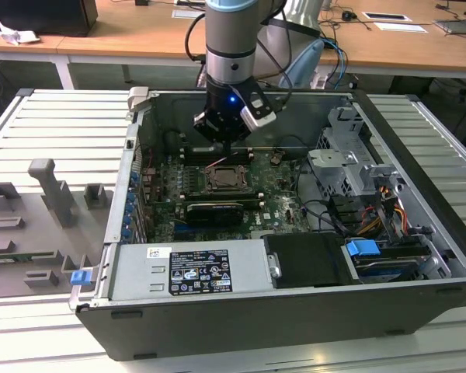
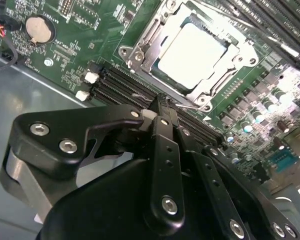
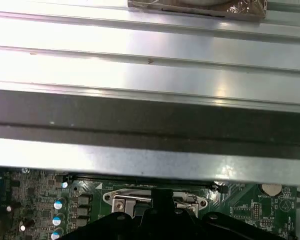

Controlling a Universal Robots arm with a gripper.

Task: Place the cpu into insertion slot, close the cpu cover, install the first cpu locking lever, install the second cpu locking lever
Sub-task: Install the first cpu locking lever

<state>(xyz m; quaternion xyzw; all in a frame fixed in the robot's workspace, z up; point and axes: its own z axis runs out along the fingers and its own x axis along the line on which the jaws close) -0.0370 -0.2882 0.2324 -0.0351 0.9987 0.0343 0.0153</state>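
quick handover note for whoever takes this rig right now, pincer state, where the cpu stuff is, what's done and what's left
Pincer: black fingers shut together, holding nothing, tips just beside the socket above the green motherboard.
Small square silvery cpu: lying in the silver-rimmed insertion slot, inside the open dark computer case.
Thin silver frame cpu cover: lowered around the chip, as far as the second wrist view shows.
Done: cpu placed, cover apparently closed.
Left: the two locking levers; I cannot tell whether either is latched.

gripper [image 2: 162,107] jaws shut, cpu [image 2: 192,55] glare-washed
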